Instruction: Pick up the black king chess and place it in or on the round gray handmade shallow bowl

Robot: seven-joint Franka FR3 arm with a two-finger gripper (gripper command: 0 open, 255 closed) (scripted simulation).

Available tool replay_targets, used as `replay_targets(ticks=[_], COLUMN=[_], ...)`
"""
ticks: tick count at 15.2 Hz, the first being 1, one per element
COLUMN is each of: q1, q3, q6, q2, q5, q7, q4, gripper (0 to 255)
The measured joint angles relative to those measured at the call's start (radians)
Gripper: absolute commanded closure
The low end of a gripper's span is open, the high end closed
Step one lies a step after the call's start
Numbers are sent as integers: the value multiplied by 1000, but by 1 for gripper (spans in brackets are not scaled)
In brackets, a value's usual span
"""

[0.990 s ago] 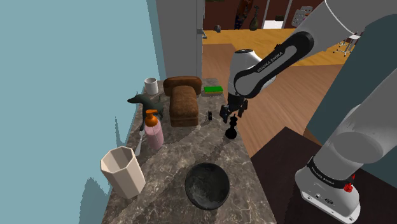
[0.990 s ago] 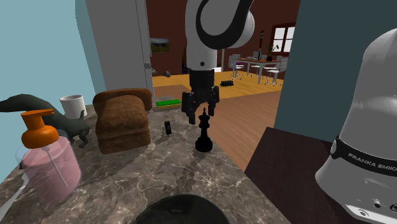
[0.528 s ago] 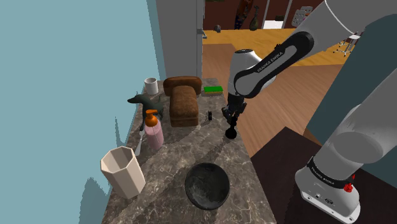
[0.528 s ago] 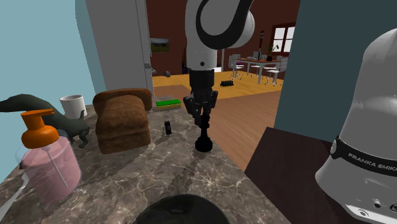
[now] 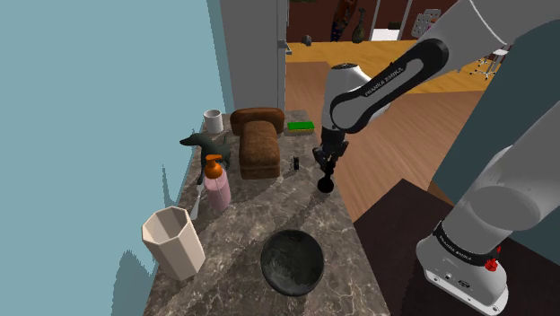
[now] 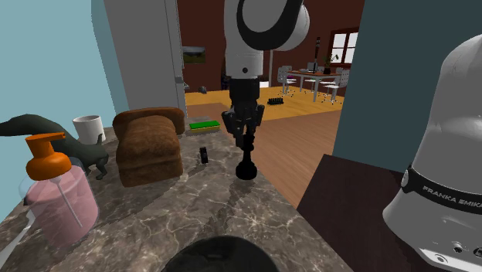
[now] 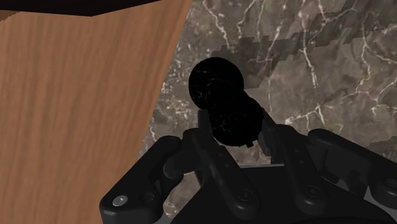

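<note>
The black king stands upright near the edge of the marble table, on the side where the wooden floor is. The end effector is on it straight from above. Its two fingers are closed on the upper part of the piece; in the wrist view the king sits clasped between them, with its round base pointing to the table. I judge that this vertical grip suits a tall and thin piece, so that it does not tip. Whether the base touches the table, I cannot tell. The dark round bowl lies empty and well apart, nearer to the stand, with free table between, so the carry should meet nothing. The bread loaf is to the side, out of the way.
</note>
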Motion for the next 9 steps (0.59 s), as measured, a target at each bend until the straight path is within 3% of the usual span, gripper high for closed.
replay_targets(ticks=[9], q1=[3], q3=[-6], q6=[-145], q2=[-111], q5=[10], q7=[-5], q4=[34], gripper=[255])
